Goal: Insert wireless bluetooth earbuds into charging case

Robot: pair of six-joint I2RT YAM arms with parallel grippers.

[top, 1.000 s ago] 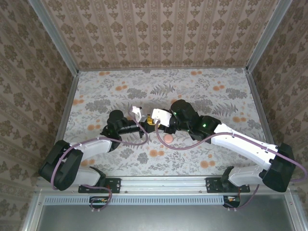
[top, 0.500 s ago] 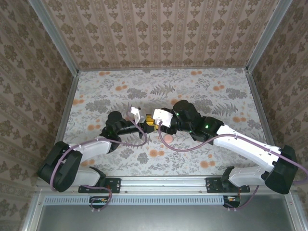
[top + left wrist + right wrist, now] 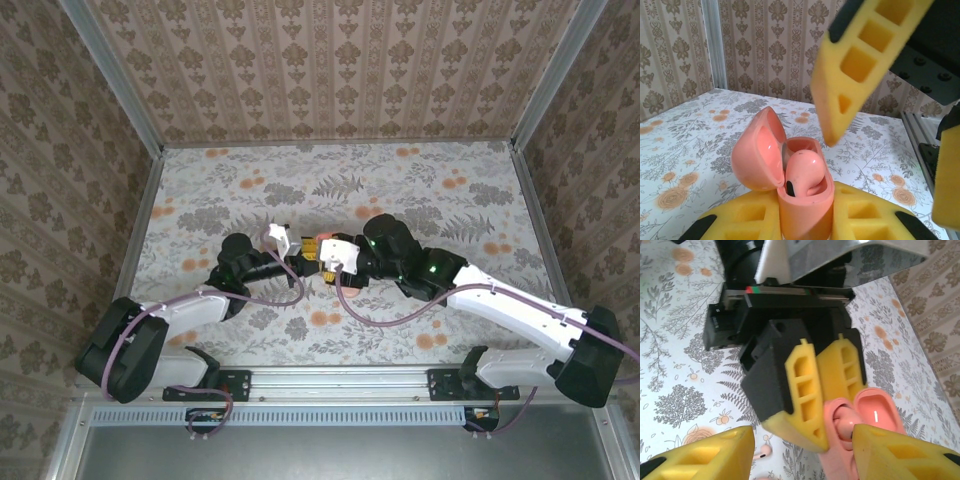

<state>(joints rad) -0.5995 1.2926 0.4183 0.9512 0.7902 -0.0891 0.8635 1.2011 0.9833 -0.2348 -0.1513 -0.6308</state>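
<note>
Now left gripper pinches single open charging case, one earbud seated inside; right gripper spread.

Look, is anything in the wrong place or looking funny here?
What looks like one earbud lies loose on the flowery table, outside the charging case. The case, lid open, is pinched in the left gripper's jaws with the other earbud sitting in it. Nothing looks broken or spilled.

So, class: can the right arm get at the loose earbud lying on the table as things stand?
Probably yes: the earbud lies uncovered on the table near the open right gripper, though the left gripper holding the charging case hangs close.
</note>
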